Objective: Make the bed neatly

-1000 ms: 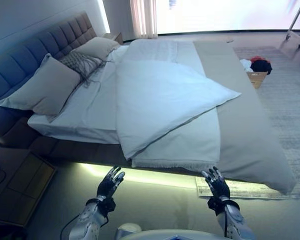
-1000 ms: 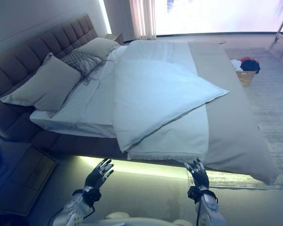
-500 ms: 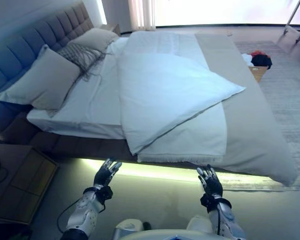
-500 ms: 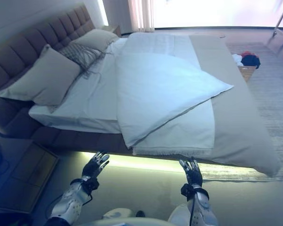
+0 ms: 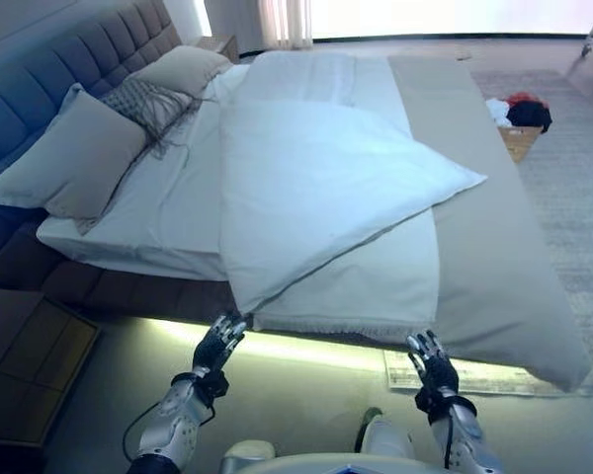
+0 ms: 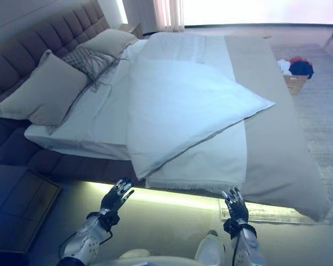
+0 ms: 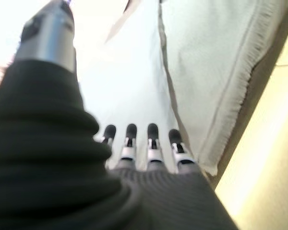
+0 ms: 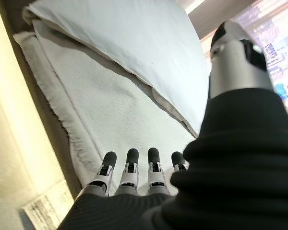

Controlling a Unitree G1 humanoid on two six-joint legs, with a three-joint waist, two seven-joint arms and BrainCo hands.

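A bed with a white sheet [image 5: 168, 197] has a white duvet [image 5: 316, 188] folded back on itself, its corner hanging over the near edge. A fringed white blanket [image 5: 376, 286] lies under the duvet and a beige bedspread [image 5: 484, 237] covers the foot end. Two beige pillows [image 5: 74, 158] and a patterned cushion [image 5: 143, 104] lie by the tufted headboard [image 5: 40, 89]. My left hand [image 5: 219, 346] is open, just below the duvet's hanging corner. My right hand [image 5: 430, 363] is open, below the blanket's fringed edge [image 8: 62, 120]. Neither hand holds anything.
A wooden nightstand [image 5: 30, 365] stands at the near left. A basket with clothes [image 5: 519, 123] sits on a grey rug [image 5: 573, 197] beyond the bed. A lit strip [image 5: 306, 348] runs under the bed's near edge. A curtain [image 5: 282, 20] hangs at the back.
The camera has shifted, the bed's far side now sits slightly higher in view. Both hands stay open near the bed's near edge, the left closer to the duvet corner.
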